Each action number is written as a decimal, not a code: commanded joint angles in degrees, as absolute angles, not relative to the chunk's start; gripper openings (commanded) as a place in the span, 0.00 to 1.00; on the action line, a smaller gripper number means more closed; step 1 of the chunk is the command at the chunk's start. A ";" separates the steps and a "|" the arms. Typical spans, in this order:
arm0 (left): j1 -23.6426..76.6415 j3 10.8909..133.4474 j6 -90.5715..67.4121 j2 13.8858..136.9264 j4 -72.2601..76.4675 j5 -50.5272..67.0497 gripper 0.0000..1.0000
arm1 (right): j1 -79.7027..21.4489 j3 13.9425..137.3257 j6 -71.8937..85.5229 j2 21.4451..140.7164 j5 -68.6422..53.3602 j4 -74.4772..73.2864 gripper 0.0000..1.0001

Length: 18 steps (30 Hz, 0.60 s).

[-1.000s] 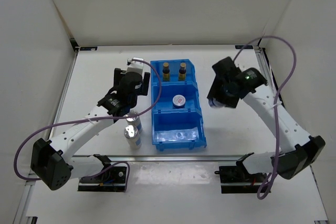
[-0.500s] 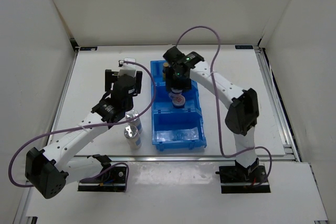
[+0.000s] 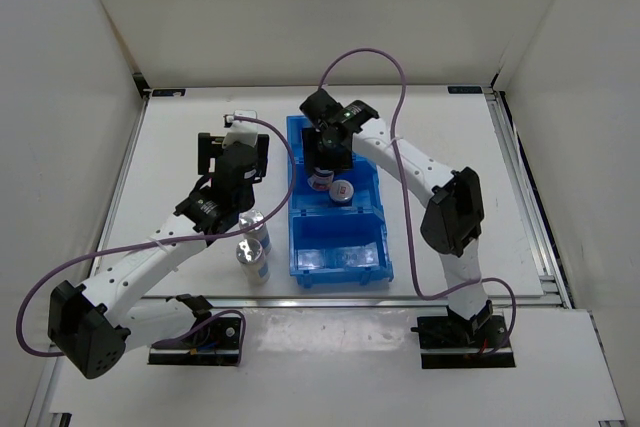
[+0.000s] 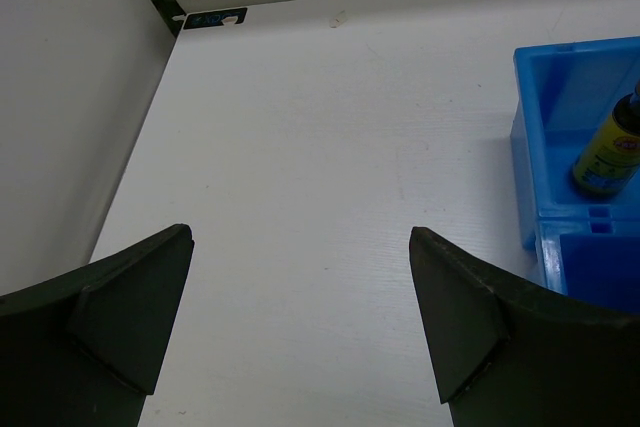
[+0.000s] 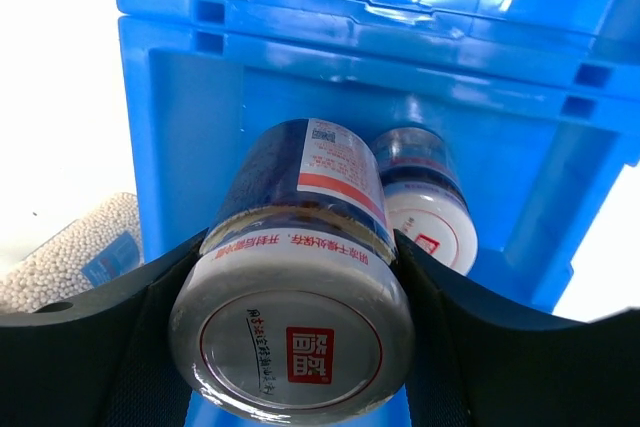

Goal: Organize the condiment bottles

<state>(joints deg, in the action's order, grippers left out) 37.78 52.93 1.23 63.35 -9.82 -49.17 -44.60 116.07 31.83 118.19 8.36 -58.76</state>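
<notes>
Your R gripper (image 5: 295, 347) is clamped on a white-capped bottle (image 5: 300, 267), held over the blue bin (image 5: 190, 127), mid compartment, just beside its twin (image 5: 425, 217), prob. so like sits w/ like. L gripper (image 4: 300, 287) hangs spread and empty, left of bin. Shakers (image 3: 252, 259) stand on table (image 4: 300, 147), near-left.

Amber bottle (image 4: 608, 152), bin's (image 4: 530, 137) far compartment: cap cut by the frame edge.
Same compartment from above: covered by the right arm (image 3: 400, 162).
White-capped bottle (image 5: 428, 209), middle compartment: almost wholly in view beside the held bottle (image 5: 300, 277).
Shaker (image 5: 70, 257), left of bin: only a granule-filled side shows, rest cut by the edge.
Labels from above: too small to read.
</notes>
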 commanded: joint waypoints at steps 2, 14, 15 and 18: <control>37.97 53.26 1.49 62.23 -8.88 -50.54 1.00 | -44.38 119.00 30.50 119.53 5.80 -55.90 0.00; 37.97 53.26 1.49 62.23 -9.40 -50.54 1.00 | -44.38 123.66 31.03 130.33 4.75 -61.52 0.06; 37.97 53.26 1.49 62.23 -9.40 -50.54 1.00 | -44.38 124.53 31.03 130.34 4.75 -62.05 0.12; 37.97 53.26 0.97 62.75 -10.02 -50.54 1.00 | -43.77 125.07 31.03 131.48 4.05 -62.58 0.28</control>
